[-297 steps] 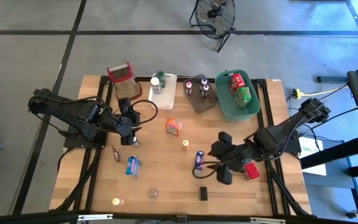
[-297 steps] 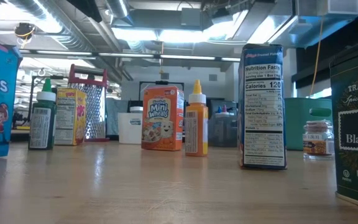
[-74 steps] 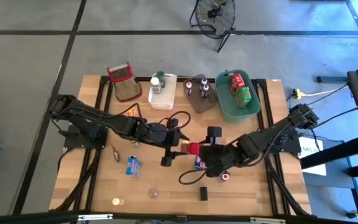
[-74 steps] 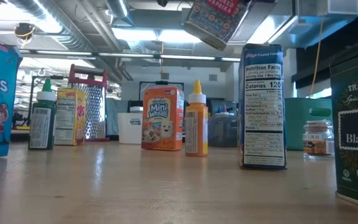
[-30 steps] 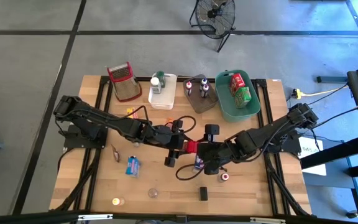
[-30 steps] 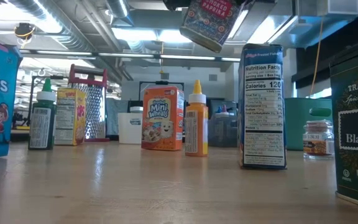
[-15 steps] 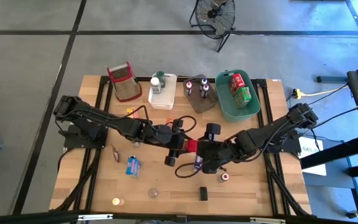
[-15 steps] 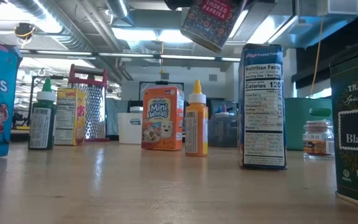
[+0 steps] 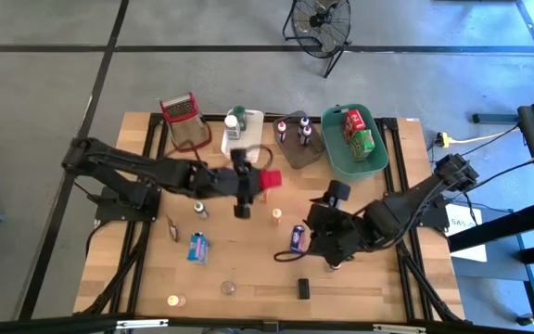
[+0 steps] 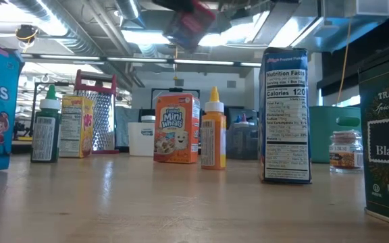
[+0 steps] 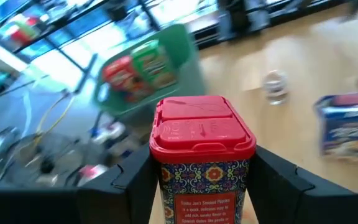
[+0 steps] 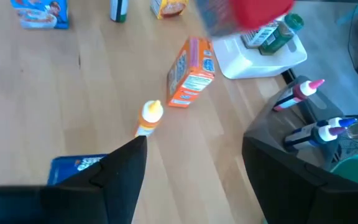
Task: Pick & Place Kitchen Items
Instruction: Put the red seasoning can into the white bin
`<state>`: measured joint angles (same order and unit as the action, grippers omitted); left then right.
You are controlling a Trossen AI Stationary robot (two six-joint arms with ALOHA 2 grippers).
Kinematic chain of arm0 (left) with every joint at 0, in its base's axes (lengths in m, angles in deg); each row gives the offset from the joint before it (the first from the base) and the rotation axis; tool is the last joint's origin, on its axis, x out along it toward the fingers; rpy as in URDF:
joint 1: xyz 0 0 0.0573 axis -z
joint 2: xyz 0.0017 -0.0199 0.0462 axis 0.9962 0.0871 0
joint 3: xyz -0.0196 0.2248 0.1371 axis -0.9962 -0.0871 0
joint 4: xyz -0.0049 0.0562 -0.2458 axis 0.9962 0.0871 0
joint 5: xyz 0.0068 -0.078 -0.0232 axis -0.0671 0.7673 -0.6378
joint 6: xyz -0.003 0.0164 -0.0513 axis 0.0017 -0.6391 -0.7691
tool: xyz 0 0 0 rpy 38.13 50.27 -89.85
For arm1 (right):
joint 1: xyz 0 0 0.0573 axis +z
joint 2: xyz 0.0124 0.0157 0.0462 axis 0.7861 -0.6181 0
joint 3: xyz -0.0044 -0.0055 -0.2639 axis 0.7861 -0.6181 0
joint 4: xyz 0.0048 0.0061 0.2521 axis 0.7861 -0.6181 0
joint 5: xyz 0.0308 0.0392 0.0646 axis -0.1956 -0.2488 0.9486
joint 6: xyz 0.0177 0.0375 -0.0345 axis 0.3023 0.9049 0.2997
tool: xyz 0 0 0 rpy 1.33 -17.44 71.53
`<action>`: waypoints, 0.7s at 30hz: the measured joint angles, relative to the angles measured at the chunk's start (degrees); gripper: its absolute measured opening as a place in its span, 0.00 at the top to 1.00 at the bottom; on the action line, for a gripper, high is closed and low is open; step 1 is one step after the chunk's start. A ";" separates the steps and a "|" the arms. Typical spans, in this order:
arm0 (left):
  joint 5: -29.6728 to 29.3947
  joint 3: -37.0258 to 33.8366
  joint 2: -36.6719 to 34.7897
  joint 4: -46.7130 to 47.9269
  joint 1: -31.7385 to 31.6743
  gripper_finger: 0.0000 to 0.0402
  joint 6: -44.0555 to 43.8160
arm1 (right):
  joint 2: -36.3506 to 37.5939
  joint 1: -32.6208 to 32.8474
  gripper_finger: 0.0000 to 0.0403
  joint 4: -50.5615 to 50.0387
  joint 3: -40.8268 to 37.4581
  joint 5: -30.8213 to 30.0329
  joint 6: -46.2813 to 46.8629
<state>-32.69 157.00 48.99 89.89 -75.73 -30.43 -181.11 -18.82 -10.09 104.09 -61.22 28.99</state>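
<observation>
A patterned spice tin with a red lid point(image 11: 201, 155) hangs above the table's middle point(image 9: 271, 179), and my left gripper point(image 9: 248, 188) is shut on it. In the low view the tin point(image 10: 189, 25) shows high up, tilted. My right gripper point(image 9: 311, 239) stands open and empty to the right of it, over a blue box point(image 9: 297, 237) that lies on the table. Its fingers point(image 12: 123, 177) have nothing between them. An orange box point(image 12: 191, 71) stands upright and a small orange bottle point(image 12: 148, 118) stands beside it. My left gripper pinches the tin's body between its two fingers, on two opposite sides point(image 11: 161, 183) just below the red lid point(image 11: 201, 127). The fingers come from the table's left, slanting down, and lie along the tin. The lid end sticks out past them. The tin is lifted clear.
At the far edge stand a metal grater point(image 9: 182, 121), a white bin point(image 9: 248, 147), a grey bin point(image 9: 297, 150) with bottles and a green bin point(image 9: 341, 160) with boxes. A blue cereal box point(image 9: 197, 247), a green bottle point(image 9: 198, 211) and small jars point(image 9: 228, 289) dot the near half.
Both grippers met at the tin over the table's middle. The tin has now left my right gripper, which has drawn back toward the right edge. My left gripper has carried the tin up and toward the far left, tipping it.
</observation>
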 joint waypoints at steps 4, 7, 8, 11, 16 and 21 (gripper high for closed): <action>-0.95 0.00 -5.61 4.67 -5.54 0.50 -0.59 | 0.00 1.56 0.34 0.14 0.00 0.00 1.41; 0.46 -0.53 -9.04 7.11 -11.21 0.50 -0.27 | 0.00 2.76 0.34 0.12 0.00 -0.50 2.21; 2.06 -1.99 -10.43 6.38 -13.45 0.50 -0.07 | 0.00 3.19 0.34 0.14 0.00 -1.15 2.28; 9.20 -9.35 -14.61 -0.74 -20.89 0.50 0.29 | -0.01 4.28 0.34 0.55 0.00 -2.39 2.37; 21.73 -25.85 -20.21 -20.59 -33.40 0.50 -2.30 | -0.17 5.36 0.34 1.04 0.00 -3.92 2.58; 27.34 -38.22 -20.27 -40.68 -38.94 0.50 -8.09 | -0.20 5.35 0.34 1.09 0.00 -4.19 3.46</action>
<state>-5.35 118.78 28.72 49.21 -114.67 -38.53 -181.31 -13.47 -9.00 104.09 -65.41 32.45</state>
